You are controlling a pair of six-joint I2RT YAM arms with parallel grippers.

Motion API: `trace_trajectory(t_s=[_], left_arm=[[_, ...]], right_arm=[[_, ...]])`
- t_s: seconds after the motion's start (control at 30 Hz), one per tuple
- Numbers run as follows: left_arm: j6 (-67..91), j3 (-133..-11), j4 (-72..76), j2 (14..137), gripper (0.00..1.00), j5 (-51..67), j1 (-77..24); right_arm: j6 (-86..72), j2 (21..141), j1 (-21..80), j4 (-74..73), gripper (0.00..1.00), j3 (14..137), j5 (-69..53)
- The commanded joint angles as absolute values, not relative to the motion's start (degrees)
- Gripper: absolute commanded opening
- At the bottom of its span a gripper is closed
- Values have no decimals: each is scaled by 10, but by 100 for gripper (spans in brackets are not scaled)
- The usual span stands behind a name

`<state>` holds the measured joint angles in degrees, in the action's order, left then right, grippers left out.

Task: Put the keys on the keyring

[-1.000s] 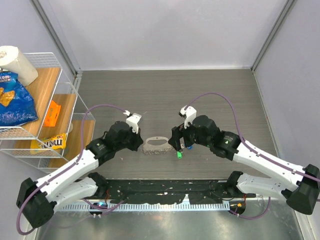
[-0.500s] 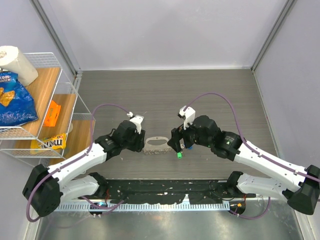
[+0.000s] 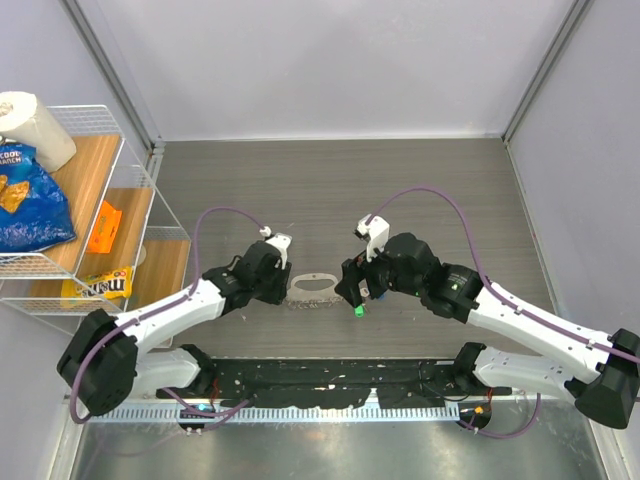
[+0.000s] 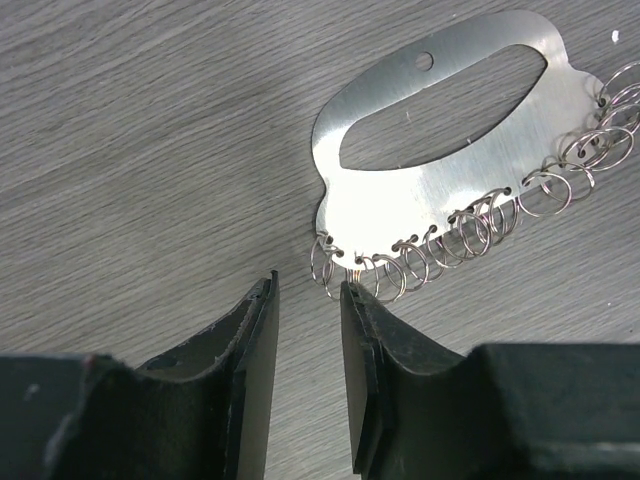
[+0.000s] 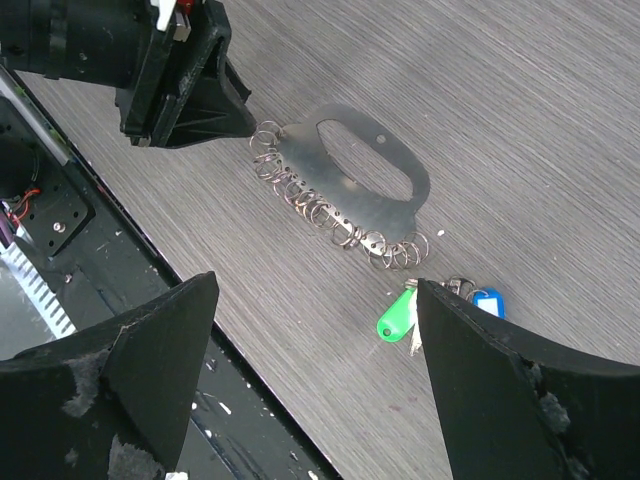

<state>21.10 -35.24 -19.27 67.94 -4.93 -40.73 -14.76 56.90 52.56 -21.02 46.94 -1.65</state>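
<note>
Three keys point(image 5: 400, 317) just beside the keyring point(image 5: 340, 192)

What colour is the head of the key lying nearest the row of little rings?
The key has a bright green head, clearest in the right wrist view.

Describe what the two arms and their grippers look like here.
Both the left arm and right arm have white links with black joint housings. A purple cable loops over each wrist, beside a small white bracket. The left gripper has smooth black wedge-shaped fingers; those of the right gripper are scuffed with pale specks.
</note>
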Motion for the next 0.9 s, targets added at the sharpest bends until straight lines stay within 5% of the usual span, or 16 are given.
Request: trace_trajectory(t_s=[0.0,0.87], left_arm=[[220,-360,-163,691,36,-59,-403],[216,-373,-144,742,28,-53,-392]], right_arm=[[-153,570,533,-186,87,469,-22],[-158,567,543,-180,86,458,-14]])
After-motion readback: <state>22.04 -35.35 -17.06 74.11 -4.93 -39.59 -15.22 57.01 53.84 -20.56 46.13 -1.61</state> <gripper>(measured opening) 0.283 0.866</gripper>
